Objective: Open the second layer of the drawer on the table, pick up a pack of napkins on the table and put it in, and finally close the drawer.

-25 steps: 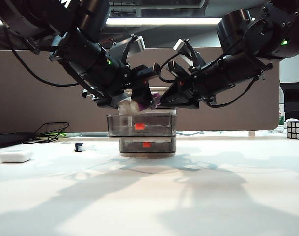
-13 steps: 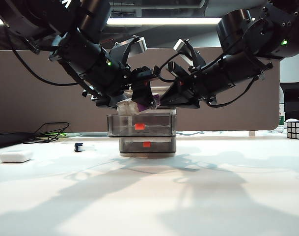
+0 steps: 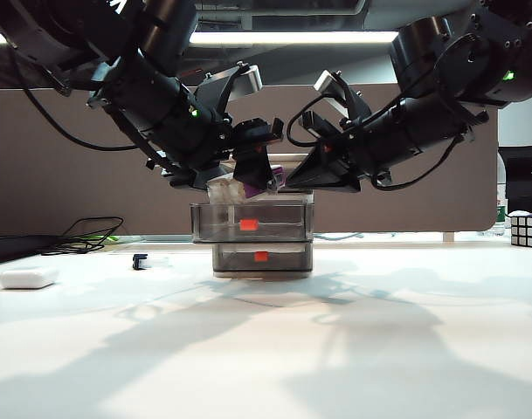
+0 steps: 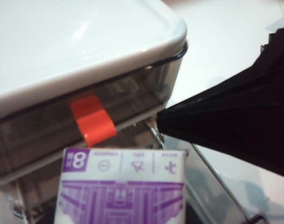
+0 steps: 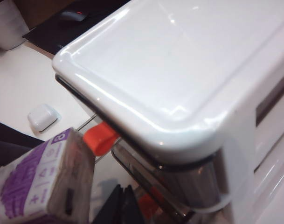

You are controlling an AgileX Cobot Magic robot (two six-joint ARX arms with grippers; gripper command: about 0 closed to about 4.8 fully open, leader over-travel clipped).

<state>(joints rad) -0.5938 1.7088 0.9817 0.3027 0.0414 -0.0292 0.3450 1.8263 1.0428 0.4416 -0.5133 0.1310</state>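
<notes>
Since a second ago the right arm has drawn slightly back toward the right edge of the outside view, while the pack of napkins has hardly shifted above the pulled-out second layer.

That pack sits purple face up, part way over the open tier of the drawer, its lower edge near or just inside the tier's rim; whether it rests on the bottom I cannot tell. In the left wrist view the pack fills the lower frame below the closed top tier's orange tab.

The left claw hangs over the open tier with the pack between its fingers; whether it still pinches or has let go the pictures do not show. The right claw points its black tip at the drawer front, just beside the pack, and looks pressed together.

Judged from this, the placing step is under way. Next the pack must drop fully inside, the left arm lift clear, then the tier be pushed shut across the bench.
</notes>
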